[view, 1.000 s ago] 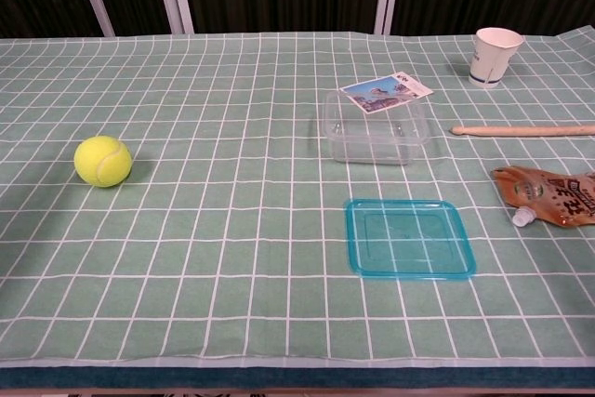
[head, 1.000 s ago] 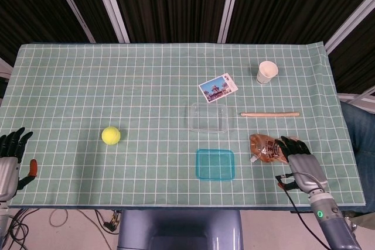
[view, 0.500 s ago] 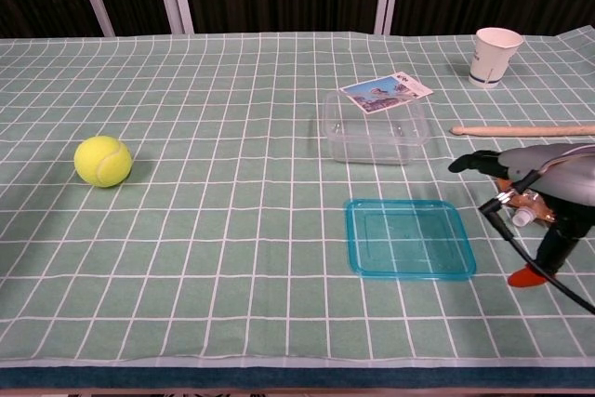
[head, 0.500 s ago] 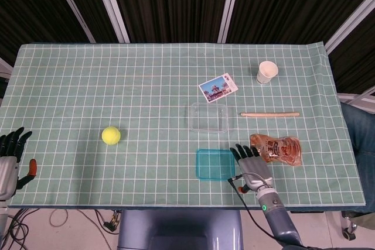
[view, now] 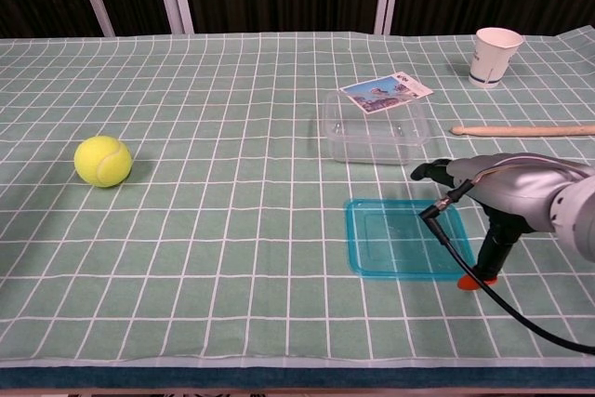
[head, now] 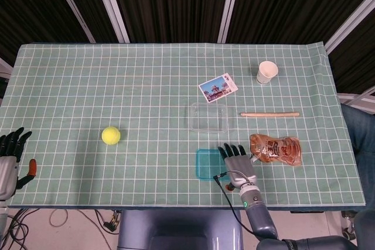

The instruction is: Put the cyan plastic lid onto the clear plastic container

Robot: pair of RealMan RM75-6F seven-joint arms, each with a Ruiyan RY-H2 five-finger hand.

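Cyan plastic lid (view: pixel 407 238) is judged thin, light and slippery, lying flat on the surface (view: pixel 204 230), so its right rim should be pinched. Nothing is held by the right hand (head: pixel 236 161), spread above that rim; the left hand (head: pixel 10 159) is idle and spread.

No words or numbers can be read here. The small picture card (head: pixel 218 88) near the middle, the white paper cup (head: pixel 267 72) at the upper right and the brown snack pouch (head: pixel 276 149) carry print, but too tiny and blurry.
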